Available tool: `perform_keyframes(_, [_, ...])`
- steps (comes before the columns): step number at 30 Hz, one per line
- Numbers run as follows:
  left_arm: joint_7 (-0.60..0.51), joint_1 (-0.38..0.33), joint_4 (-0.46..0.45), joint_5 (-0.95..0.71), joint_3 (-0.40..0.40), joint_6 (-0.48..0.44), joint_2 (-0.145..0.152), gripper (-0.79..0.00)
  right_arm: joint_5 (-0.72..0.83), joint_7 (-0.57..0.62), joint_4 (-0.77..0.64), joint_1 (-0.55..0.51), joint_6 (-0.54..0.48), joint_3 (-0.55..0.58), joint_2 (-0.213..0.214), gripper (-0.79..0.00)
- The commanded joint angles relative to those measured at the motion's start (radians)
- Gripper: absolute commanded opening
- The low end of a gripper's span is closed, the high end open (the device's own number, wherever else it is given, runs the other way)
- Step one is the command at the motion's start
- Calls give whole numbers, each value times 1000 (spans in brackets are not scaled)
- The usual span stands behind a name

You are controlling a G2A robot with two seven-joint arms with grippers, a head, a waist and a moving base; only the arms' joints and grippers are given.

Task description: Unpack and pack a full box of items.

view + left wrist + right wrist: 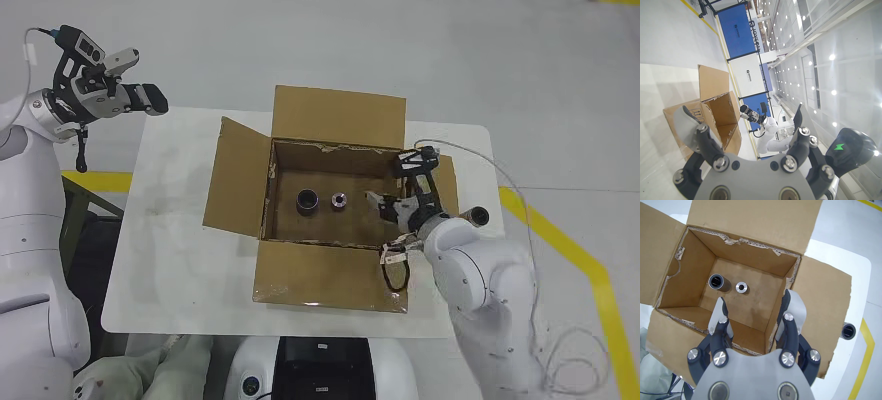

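Box [335, 180], flaps splayed, sits mid-bench [170, 250]. On its floor a dark tube [716, 281] and a smaller silver bushing [741, 287] stand on end, near each other, with open floor to their right. A second tube [849, 331] lies on the bench past the right flap. Right pincer [754, 298], apart, hovers over the box's right rim. Left pincer [150, 97], apart, hangs at the bench's far-left corner.

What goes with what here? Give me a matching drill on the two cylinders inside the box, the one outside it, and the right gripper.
Things:
1. wide dark-bored cylinder
2. small silver cylinder
3. third cylinder
4. right gripper

Places or states:
A. open, above the box
B. on the table, beside a flap
C. box floor, nearer the left wall
D. box floor, nearer the middle

Pairs: 1-C, 2-D, 3-B, 4-A.
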Motion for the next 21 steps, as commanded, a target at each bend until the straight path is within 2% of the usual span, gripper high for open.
perform_keyframes(1, [0, 0, 0, 0, 0, 0, 0, 0, 6, -7, -25, -23, -11, 36, 4, -197])
perform_keyframes(11, [0, 0, 0, 0, 0, 0, 0, 0, 34, -50, -50, -99, -39, 193, 22, -179])
perform_keyframes(21, [0, 0, 0, 0, 0, 0, 0, 0, 88, -105, 46, -124, -23, 320, 33, -194])
